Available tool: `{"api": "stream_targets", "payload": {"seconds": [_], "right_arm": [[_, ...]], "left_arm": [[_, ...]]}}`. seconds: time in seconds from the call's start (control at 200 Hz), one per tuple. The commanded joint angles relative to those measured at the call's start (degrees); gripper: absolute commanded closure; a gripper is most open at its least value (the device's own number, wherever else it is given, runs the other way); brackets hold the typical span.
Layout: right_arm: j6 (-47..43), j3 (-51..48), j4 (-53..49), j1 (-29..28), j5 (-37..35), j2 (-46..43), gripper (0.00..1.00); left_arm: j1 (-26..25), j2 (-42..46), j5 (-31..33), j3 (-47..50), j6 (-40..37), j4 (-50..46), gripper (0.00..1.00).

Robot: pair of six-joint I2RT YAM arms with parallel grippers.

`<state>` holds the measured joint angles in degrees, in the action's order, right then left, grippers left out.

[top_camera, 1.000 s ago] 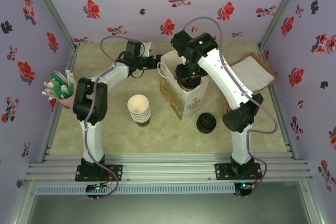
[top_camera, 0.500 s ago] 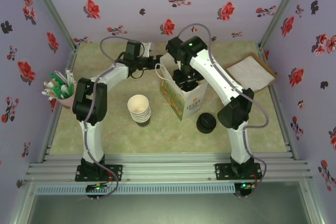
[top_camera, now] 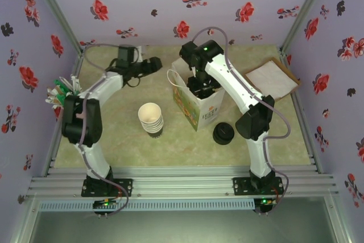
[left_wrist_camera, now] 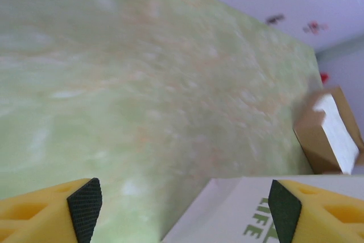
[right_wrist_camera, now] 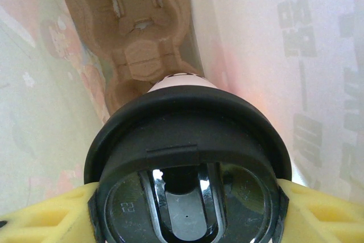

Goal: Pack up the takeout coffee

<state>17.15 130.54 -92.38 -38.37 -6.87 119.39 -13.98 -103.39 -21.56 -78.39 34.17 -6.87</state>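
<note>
Fingers of the right gripper pinch the takeout coffee at its black lid, down inside the white paper bag. The lid hides most of the cup, so I cannot tell whether it touches the cardboard tray below. The left gripper has its fingers spread beside the bag, their yellow tips cut off by the frame.

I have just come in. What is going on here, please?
The right gripper holds the takeout coffee at its black lid inside the white paper bag, above a brown cardboard carrier at the bag's bottom. The left gripper is open beside the bag and holds nothing. A stack of cups and a loose black lid stand on the table.
</note>
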Motion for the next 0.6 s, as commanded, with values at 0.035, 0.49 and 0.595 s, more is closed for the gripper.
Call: {"api": "stream_targets", "payload": {"seconds": [0.035, 0.49, 0.595], "right_arm": [[0.26, 1.12, -8.96, 0.49, -0.16, 0.39, 0.36], [-0.1, -1.73, -6.88, 0.52, 0.23, -0.28, 0.37], [-0.25, -3.23, -5.95, 0.49, 0.46, -0.8, 0.37]], "left_arm": [[-1.22, 8.73, 3.49, 5.95, 3.25, -4.27, 0.23], [-10.16, 12.99, 0.28, 5.37, -0.28, -12.67, 0.46], [-11.44, 11.67, -1.0, 4.61, 0.06, -12.34, 0.49]]}}
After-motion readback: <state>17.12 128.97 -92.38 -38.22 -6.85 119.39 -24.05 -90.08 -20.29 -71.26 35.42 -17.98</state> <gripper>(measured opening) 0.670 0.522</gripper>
